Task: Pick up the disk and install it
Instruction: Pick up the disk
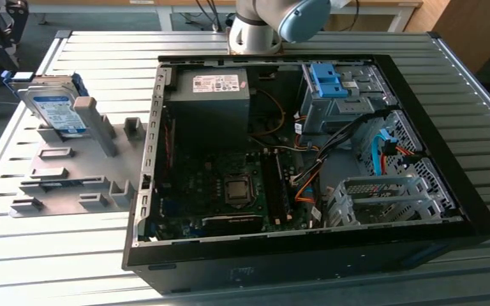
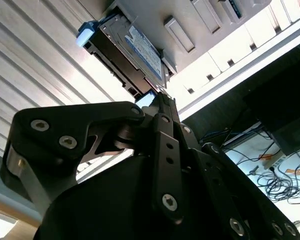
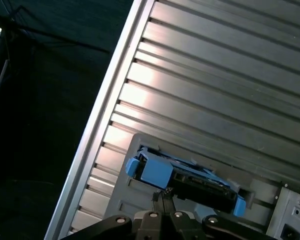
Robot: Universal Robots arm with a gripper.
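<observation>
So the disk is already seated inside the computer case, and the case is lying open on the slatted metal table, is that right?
Not quite. The disk is not inside the case. It stands on edge in the grey holder on the table, to the exterior view's left of the case, as the exterior view shows. The case does lie open on the slatted metal table.

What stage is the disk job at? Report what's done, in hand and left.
Done: nothing that shows; the disk leans in the grey rack on the table, outside the open computer case. In hand: in the first wrist view the gripper points down at the disk, apart from it, fingers together and holding nothing. Left: the pickup and the install, since the disk is not in the case.
</observation>
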